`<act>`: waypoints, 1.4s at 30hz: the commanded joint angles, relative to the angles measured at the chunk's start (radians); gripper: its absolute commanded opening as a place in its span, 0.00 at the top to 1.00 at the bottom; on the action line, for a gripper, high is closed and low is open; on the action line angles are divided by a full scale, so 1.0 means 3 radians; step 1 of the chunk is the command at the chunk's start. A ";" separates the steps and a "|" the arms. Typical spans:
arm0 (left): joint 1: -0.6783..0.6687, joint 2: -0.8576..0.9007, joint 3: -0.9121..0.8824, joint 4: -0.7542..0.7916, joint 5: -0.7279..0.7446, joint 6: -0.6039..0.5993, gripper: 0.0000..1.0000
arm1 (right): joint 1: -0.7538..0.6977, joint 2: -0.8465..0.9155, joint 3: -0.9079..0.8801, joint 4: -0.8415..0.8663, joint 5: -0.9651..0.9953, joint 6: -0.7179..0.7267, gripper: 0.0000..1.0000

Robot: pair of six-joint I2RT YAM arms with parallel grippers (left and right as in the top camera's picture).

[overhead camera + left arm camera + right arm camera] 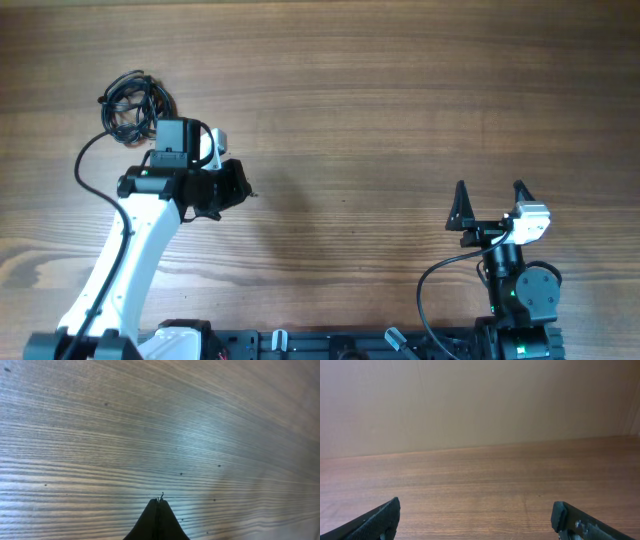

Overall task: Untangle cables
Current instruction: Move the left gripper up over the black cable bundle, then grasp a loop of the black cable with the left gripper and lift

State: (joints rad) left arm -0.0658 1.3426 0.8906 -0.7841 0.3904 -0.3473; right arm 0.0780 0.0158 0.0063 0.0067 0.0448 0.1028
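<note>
No legible text, label, brand, number or sign is found in any of the three views. The table (400, 90) is seen to bear wood grain only (small dark specks on it are noted, none forming a character). Nothing readable is made out on the arm casings.

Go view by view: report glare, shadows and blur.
Overhead: even light, sharp, a faint shadow on the table beside the left claw. Left wrist: a pale glare band across the table, the claw tip a dark silhouette. Right wrist: flat, soft light, no glare; right claw dark, cropped at the bottom edge.
</note>
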 commanded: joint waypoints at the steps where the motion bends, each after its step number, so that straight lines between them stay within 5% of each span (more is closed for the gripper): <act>1: 0.0037 0.0089 0.0257 -0.0085 -0.0357 -0.0223 0.96 | 0.0010 0.0010 -0.0004 0.0009 -0.0033 -0.0047 0.00; 9: 0.0215 0.0093 0.1336 -0.0121 -0.1790 -0.0469 0.96 | 0.0010 0.0010 -0.0004 0.0010 -0.0033 -0.0047 0.00; 14: 0.0214 0.0301 0.1335 0.0365 -0.2536 -0.0465 0.73 | 0.0010 0.0010 -0.0004 0.0009 -0.0033 -0.0047 0.00; 16: 0.0215 0.0434 0.1335 0.0532 -0.2570 -0.0465 0.62 | 0.0010 0.0010 -0.0004 0.0009 -0.0033 -0.0047 0.00; 24: 0.0556 0.1250 0.1334 0.1011 -0.2579 -0.0467 0.48 | 0.0010 0.0010 -0.0004 0.0009 -0.0033 -0.0048 0.00; 36: 0.1015 0.1979 0.1334 0.1818 -0.2047 -0.0469 0.48 | 0.0010 0.0010 -0.0004 0.0009 -0.0033 -0.0048 0.00; 42: 0.1015 0.2155 0.1334 0.1872 -0.2050 -0.0974 0.51 | 0.0010 0.0010 -0.0004 0.0009 -0.0033 -0.0047 0.00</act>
State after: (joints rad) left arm 0.2352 1.9343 1.2888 -0.2249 -0.2401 -0.5396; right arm 0.0780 0.0185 0.0063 0.0063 0.0448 0.1028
